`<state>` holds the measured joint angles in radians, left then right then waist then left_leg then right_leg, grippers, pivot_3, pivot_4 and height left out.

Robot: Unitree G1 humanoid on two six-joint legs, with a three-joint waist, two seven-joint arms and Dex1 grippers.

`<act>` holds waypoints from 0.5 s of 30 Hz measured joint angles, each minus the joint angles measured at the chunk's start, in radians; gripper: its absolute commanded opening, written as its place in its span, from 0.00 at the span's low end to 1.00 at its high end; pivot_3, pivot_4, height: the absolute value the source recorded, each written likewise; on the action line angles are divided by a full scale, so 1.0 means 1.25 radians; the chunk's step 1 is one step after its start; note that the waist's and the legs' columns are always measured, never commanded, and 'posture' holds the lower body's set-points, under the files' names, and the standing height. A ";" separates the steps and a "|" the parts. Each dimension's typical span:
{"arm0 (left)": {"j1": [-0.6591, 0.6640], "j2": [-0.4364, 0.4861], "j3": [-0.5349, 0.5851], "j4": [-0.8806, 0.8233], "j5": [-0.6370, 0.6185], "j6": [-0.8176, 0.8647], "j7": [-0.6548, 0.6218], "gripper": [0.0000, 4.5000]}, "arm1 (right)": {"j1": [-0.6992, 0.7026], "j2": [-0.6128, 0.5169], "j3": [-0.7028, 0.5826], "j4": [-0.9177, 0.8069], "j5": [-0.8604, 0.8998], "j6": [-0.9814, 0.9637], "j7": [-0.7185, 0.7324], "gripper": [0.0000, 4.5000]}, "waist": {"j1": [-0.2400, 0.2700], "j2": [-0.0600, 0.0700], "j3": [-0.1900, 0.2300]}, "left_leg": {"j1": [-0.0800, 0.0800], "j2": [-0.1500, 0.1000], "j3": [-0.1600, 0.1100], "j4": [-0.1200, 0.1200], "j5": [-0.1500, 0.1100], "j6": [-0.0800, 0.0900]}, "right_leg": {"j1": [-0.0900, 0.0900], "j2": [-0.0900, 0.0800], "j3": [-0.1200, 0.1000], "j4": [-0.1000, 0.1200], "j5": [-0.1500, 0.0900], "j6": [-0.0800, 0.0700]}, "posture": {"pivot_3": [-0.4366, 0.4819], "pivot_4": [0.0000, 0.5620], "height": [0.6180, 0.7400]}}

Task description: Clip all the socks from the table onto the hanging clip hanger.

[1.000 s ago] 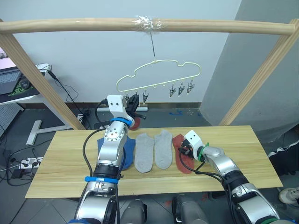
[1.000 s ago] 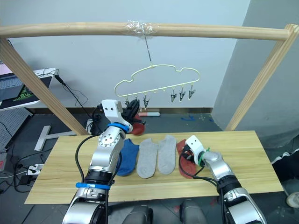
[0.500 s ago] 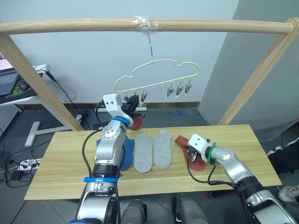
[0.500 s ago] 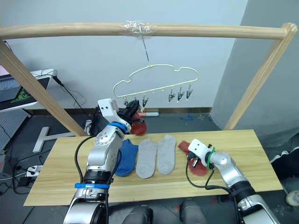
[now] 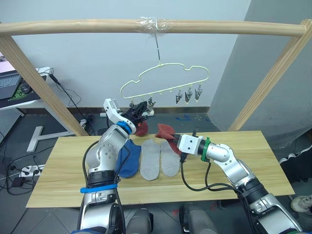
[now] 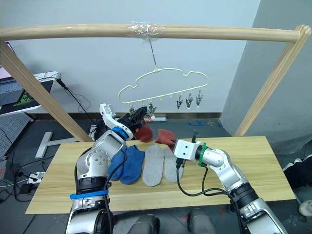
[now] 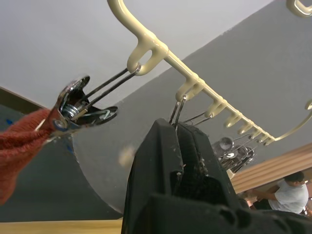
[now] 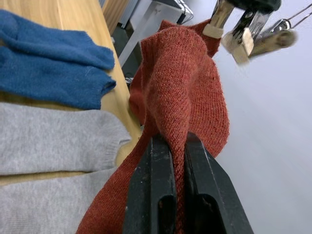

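Observation:
The pale-yellow clip hanger (image 5: 165,79) hangs by its hook from the wooden pole. One brick-red sock (image 5: 142,128) dangles from its leftmost clip (image 7: 78,105). My left gripper (image 5: 140,107) is raised to the hanger and shut on the second clip (image 7: 176,109). My right gripper (image 5: 173,140) holds a second red sock (image 8: 183,78) in the air above the table, just right of the hanging one; its fingers (image 8: 158,195) are shut on the fabric. Two blue socks (image 6: 126,163) and two grey socks (image 5: 160,157) lie flat on the table (image 5: 63,170).
A round wooden pole frame (image 5: 73,25) spans the scene, with slanted legs at both sides. Three free clips (image 5: 187,93) bunch at the hanger's right end. A side desk with a laptop (image 5: 12,87) stands at the left. A person (image 7: 292,187) shows far off.
My right gripper has lifted the red sock off the table and carried it left and up toward the hanger. My left gripper stays at the hanger's left clips.

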<state>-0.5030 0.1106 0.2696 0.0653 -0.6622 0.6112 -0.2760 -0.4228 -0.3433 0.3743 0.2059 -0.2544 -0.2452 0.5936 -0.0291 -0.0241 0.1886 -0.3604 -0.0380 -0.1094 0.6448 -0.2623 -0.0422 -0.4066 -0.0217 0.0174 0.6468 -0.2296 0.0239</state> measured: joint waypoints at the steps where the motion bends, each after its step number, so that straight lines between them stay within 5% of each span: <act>1: 0.006 -0.001 -0.005 -0.007 -0.001 0.002 -0.001 0.00 | -0.007 0.011 0.000 0.007 0.000 0.001 -0.006 0.01 | -0.001 0.000 0.000 | 0.000 0.000 0.000 0.000 0.000 0.000 | 0.000 0.000 0.000 0.000 0.000 0.000 | 0.50 0.28 1.00; 15: 0.019 -0.012 -0.020 -0.024 -0.016 0.011 -0.004 0.00 | -0.090 0.056 -0.002 0.061 0.000 0.009 -0.023 0.01 | 0.001 0.000 0.000 | -0.001 0.000 0.000 0.000 0.000 0.000 | 0.000 0.000 0.000 0.000 0.000 0.000 | 0.50 0.28 1.00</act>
<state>-0.4787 0.0954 0.2441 0.0358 -0.6825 0.6252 -0.2814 -0.5348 -0.2738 0.3719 0.2819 -0.2546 -0.2335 0.5646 -0.0285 -0.0241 0.1885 -0.3611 -0.0377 -0.1095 0.6448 -0.2624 -0.0419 -0.4069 -0.0214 0.0169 0.6470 -0.2295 0.0237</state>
